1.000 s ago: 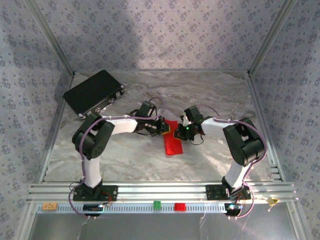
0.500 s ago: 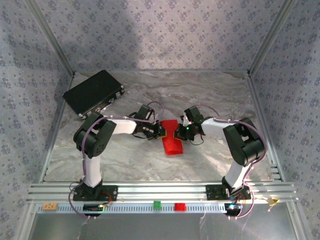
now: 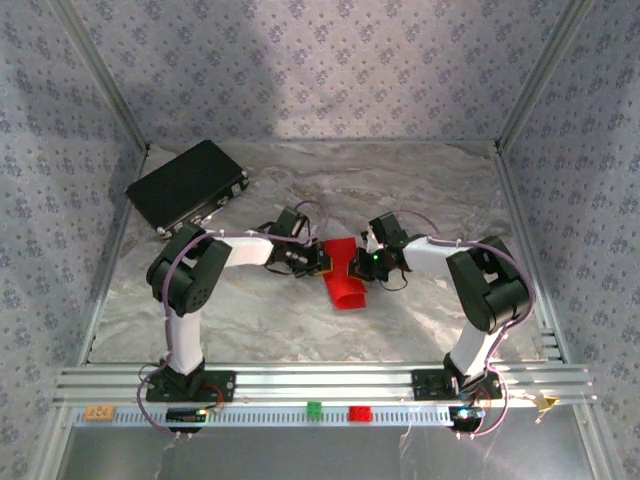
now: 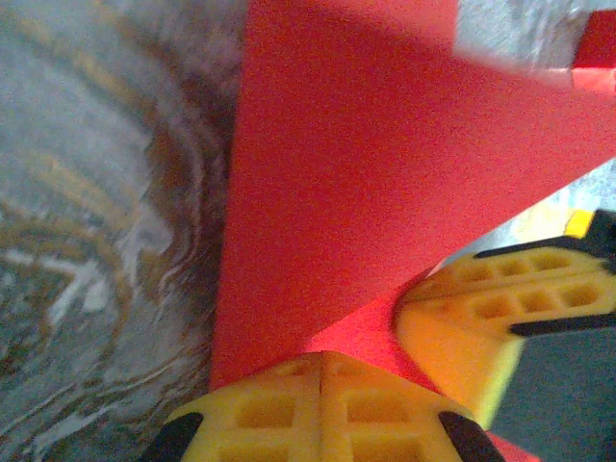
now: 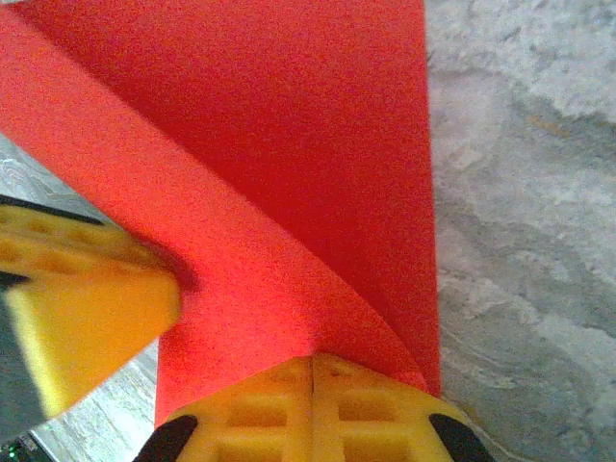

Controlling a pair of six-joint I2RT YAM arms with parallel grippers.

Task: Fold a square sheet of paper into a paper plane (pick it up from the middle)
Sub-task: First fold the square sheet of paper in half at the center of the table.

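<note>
The square sheet of paper, bright red, lies folded into a narrow strip at mid-table, its near end lifted and twisted. My left gripper meets it from the left. Its yellow fingertips are shut together at the foot of a raised red flap, which runs into them. My right gripper comes from the right, its fingertips shut where a lighter folded-over band of the sheet curls into them. Each wrist view shows the other gripper's finger resting close by on the paper. A paper plane is out of view.
A big flat black box lies at the back left. A small green block and a small red block sit on the front rail. Patterned walls enclose the marbled table.
My left gripper has slid slightly nearer and lower against the paper. The near end of the strip, flat a second ago, now stands lifted and twisted. The right gripper has barely moved.
</note>
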